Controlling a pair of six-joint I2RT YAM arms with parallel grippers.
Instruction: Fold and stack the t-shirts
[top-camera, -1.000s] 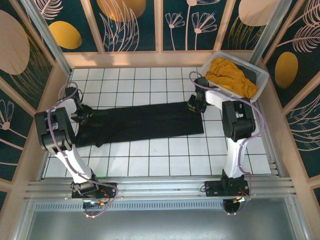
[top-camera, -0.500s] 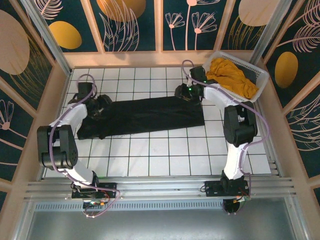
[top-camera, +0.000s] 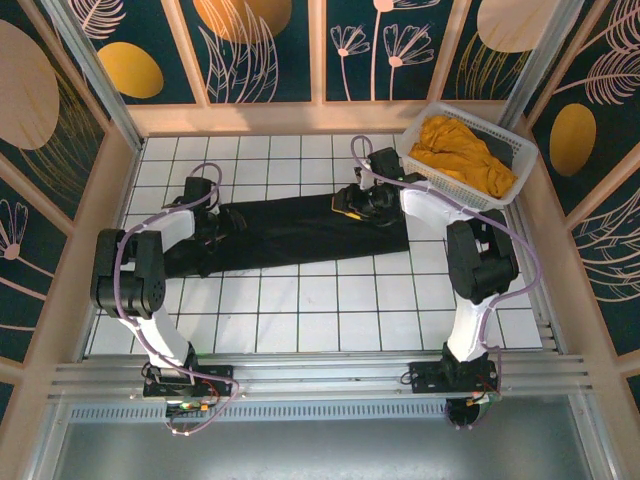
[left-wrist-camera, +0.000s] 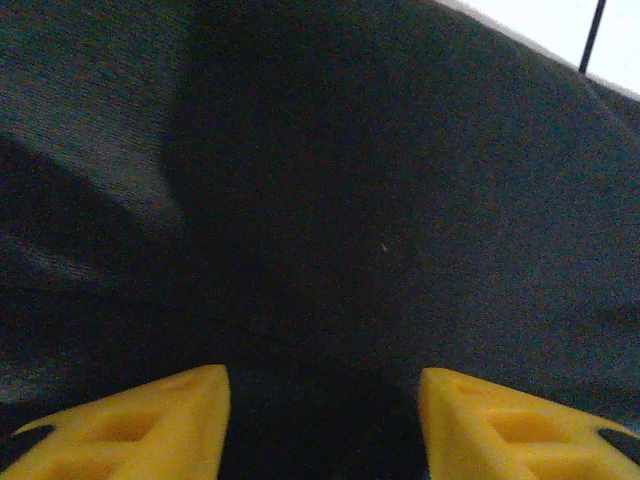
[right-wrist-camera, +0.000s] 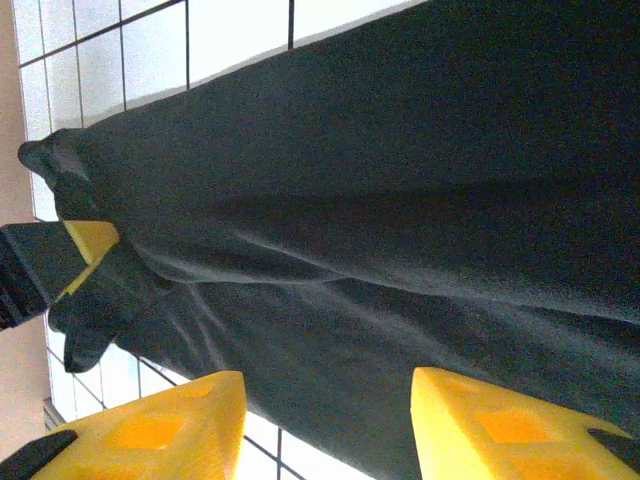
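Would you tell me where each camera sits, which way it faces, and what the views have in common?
Top external: high behind the robot, looking down on left arm, right arm, the black t-shirt and the mustard t-shirt in the basket.
Left wrist: on the left arm, close over black cloth; left fingers at the bottom.
Right wrist: on the right arm, looking along the black t-shirt; right fingers at the bottom.
Shared by all: the black t-shirt.

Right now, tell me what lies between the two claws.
The black shirt, laid flat on the tiles, spans from left claw to right claw; the top view shows it.
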